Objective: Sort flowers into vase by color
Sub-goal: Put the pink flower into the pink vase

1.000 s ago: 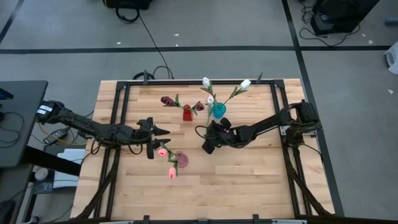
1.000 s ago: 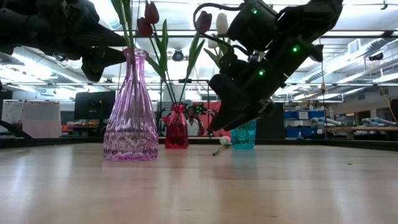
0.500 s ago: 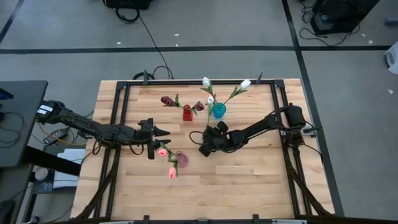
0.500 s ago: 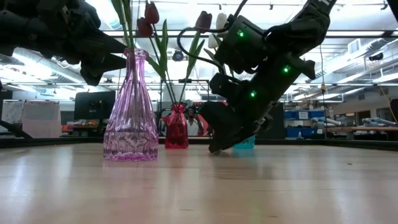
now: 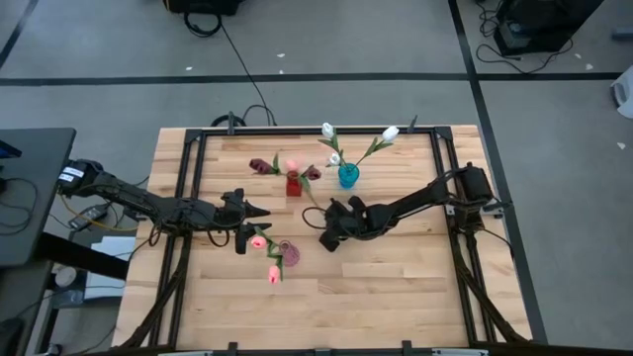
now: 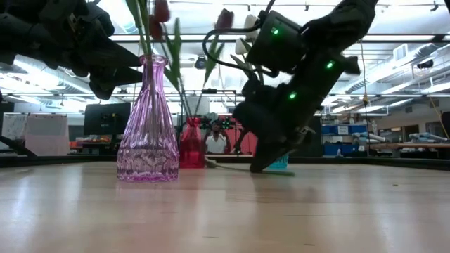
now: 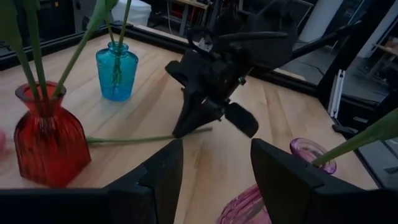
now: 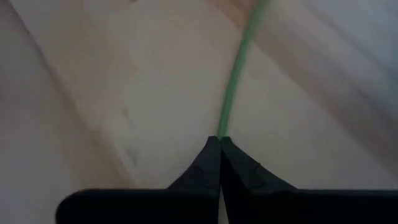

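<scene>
Sorting is looking close to done: white flowers are standing in the blue vase at upper centre, maroon ones in the red vase, pink ones in the pink vase at lower centre. The right tool is pinching shut on the stem of one last flower lying flat on the desk at centre; its head is showing beside the red vase, and it is pink. The left tool is hovering spread wide just left of the pink vase, holding nothing.
</scene>
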Controlling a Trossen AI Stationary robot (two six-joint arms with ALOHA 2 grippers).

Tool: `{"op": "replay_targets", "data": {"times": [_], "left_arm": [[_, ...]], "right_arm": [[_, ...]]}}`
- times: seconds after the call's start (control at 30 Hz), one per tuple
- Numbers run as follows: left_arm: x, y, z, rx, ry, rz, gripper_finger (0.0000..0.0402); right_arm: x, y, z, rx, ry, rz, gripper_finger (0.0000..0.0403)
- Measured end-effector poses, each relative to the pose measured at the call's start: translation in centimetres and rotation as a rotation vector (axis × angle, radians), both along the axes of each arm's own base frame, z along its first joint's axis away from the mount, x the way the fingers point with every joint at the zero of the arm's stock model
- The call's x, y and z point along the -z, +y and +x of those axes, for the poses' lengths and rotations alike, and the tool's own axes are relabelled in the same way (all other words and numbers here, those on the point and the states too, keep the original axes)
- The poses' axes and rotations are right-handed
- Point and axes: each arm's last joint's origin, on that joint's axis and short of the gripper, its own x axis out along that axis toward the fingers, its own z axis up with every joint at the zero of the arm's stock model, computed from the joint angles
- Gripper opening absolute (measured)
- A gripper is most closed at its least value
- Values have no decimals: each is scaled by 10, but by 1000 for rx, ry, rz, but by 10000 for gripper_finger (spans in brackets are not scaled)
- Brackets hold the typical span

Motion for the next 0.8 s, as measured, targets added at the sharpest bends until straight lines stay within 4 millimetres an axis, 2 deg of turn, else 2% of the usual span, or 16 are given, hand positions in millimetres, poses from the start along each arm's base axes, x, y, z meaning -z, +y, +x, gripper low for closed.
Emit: {"op": "replay_targets", "data": {"times": [0.23,0.47,0.63,0.8], "left_arm": [[0,0,0,2,4,2,193],[2,0,0,2,23,5,193],[5,-1,-1,45,51,-1,193],[4,-5,-1,182,54,-25,193]], "right_arm": [[-27,20,-27,-14,108,90,5],[-44,46,-59,-29,242,63,3],[-62,66,-80,-134,288,79,2],[-85,89,-97,-310,217,23,2]]}}
